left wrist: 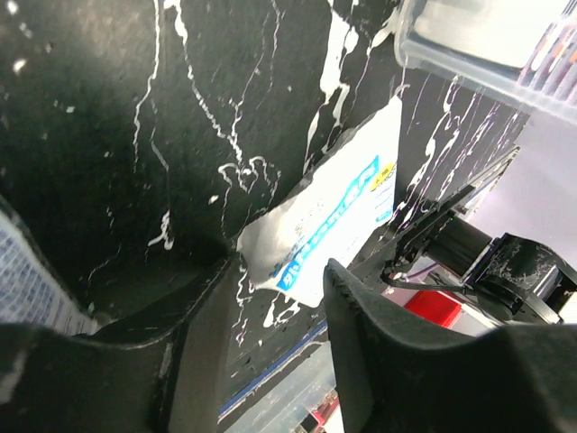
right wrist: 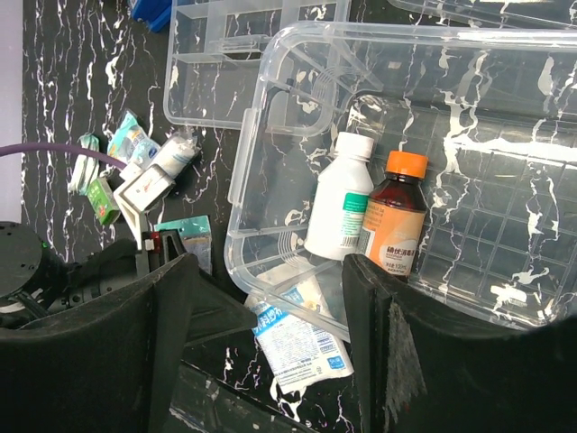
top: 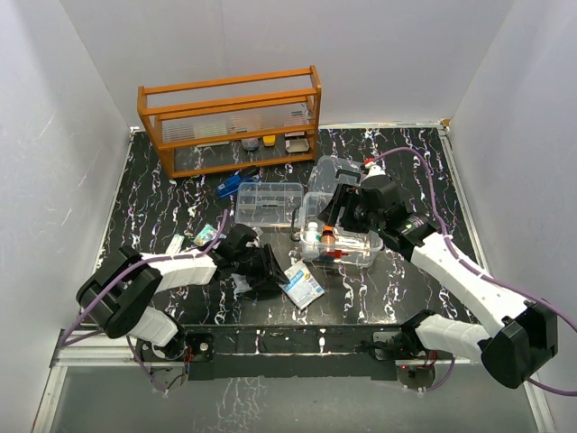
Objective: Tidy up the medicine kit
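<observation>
sachet (left wrist: 343,216) lies flat on table (left wrist: 135,135), one corner between left jaws, which stand apart. right jaws, also apart, hang above medicine kit box (right wrist: 261,162) holding white bottle (right wrist: 343,203) and brown bottle (right wrist: 394,225).

Only some print on the brown bottle legible; blue print on the white sachet (left wrist: 329,216) is too blurred

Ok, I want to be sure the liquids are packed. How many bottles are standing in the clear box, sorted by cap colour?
White-capped bottle: 1
Orange-capped bottle: 1
Total: 2
</observation>
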You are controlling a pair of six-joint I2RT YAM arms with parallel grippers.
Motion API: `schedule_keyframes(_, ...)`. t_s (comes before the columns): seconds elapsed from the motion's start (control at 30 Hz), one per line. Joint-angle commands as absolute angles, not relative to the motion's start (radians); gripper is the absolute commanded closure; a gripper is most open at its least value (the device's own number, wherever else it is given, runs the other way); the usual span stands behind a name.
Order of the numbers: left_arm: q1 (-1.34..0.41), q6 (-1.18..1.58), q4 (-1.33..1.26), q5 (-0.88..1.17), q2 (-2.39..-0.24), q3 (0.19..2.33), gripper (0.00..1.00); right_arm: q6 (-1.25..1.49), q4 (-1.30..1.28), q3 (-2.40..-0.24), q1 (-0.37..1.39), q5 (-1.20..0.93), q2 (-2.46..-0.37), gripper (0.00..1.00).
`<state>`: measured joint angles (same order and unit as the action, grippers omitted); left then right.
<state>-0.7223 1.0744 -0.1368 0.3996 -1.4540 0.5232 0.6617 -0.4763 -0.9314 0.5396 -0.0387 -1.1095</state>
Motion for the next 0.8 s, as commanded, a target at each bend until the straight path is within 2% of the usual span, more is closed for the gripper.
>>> schedule_keyframes(0.0,-0.725,1.077,-0.199,0.379,-1.502,0.54,0.6,0.67,-0.424,-0.923,0.543,-0.015,-1.073,0.38)
schedule_keyframes(0.13,-0.725,1.06,-0.208,0.354,-1.536,0.538,0.67,0.672,-0.428,-0.922,0.544,-0.007,-1.067,0.38)
schedule_keyframes(0.4,-0.725,0.94,-0.187,0.276,-1.469,0.547,1.0,0.667,-0.422,-0.918,0.544,-0.012,-1.057,0.39)
schedule_keyframes(0.6,-0.723,0.81,-0.074,0.267,-1.374,0.588,1.0,0.599,-0.388,-0.923,0.543,-0.086,-1.047,0.39)
schedule_keyframes(0.77,-0.724,0.668,0.086,0.293,-1.214,0.628,1.0,0.552,-0.31,-0.912,0.544,-0.215,-1.007,0.34)
